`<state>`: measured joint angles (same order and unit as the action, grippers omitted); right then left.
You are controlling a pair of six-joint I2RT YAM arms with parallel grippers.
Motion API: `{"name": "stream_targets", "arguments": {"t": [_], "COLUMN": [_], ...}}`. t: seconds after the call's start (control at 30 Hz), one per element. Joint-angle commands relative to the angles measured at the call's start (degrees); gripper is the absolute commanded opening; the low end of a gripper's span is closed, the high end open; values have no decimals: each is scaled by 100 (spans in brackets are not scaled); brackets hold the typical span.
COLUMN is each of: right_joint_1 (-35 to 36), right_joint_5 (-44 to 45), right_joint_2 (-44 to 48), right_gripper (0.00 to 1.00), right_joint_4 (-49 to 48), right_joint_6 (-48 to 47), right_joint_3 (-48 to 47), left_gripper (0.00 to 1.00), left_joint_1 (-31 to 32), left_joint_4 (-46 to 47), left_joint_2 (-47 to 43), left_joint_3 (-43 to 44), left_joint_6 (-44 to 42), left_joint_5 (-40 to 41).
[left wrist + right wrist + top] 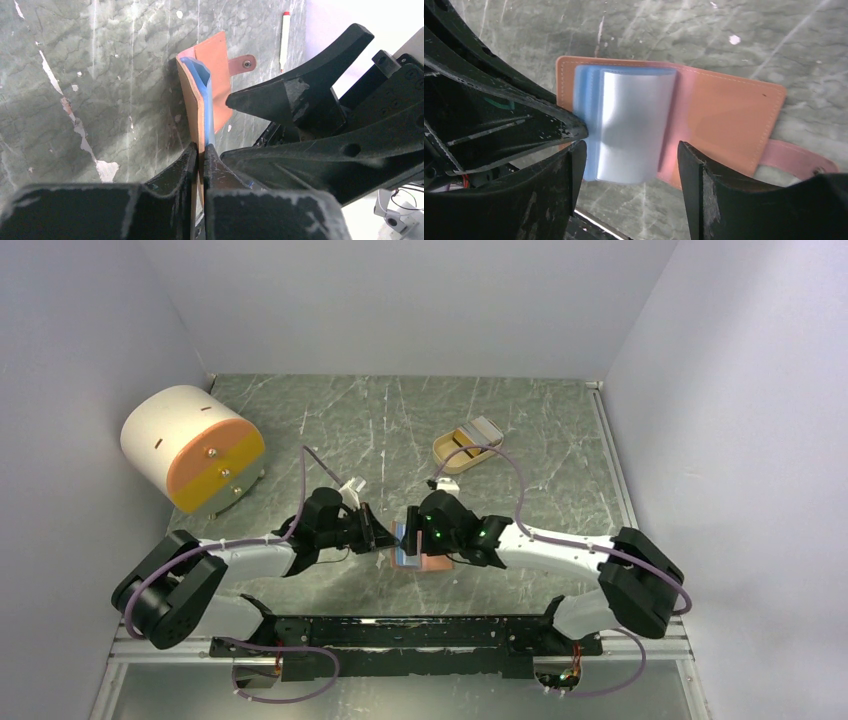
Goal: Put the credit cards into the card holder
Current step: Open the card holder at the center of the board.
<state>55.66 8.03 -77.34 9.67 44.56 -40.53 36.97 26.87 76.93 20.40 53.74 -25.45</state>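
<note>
1. Nearest the lens in the left wrist view is the left gripper point(201, 150). Its jaws are pressed together on the edge of the card holder point(217, 60), and a strip of light blue sleeve appears to be caught in the same pinch.
2. The right gripper point(630, 150) has its jaws wide apart and nothing gripped. The holder's own sleeves lie straight ahead of it, between its two fingers, a clear whitish one on top of blue ones.
3. The sleeves' long axis runs away from the right claw, across its closing line, so the jaws span their short side. The sleeves are bound in at the holder's spine, while the edge nearest the right claw overhangs the leather.
4. The opened holder stretches along the right claw's closing line. Its snap tab point(794, 160) sticks out past the right claw's outer finger.
5. From above, both claws meet at the holder. The left one has hold of it and the right one is poised over the sleeves.
6. We can read no brand, label or writing on the sleeves or the leather.
</note>
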Motion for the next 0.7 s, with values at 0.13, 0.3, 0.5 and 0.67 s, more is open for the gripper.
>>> {"name": "stream_targets", "arguments": {"t": [0.13,0.3,0.5,0.67], "right_joint_1": [128,119,127,92], "right_joint_5": [293,655,1081,1591], "right_joint_2": [-673,-633,-592,-376], "right_gripper": [69,65,61,60], "right_joint_4": [-96,73,532,1017], "right_joint_6": [-5,-68,-74,-1], "right_joint_3": [-330,-186,-150,56], "left_gripper": [9,9,9,9], "left_joint_1": [53,51,54,54], "left_joint_4": [55,-158,-230,-493], "left_joint_2": [-58,-166,-143,-211], "left_joint_3": [88,37,0,-14], "left_joint_6": [-91,-177,-230,-402], "left_joint_5": [92,255,322,510]}}
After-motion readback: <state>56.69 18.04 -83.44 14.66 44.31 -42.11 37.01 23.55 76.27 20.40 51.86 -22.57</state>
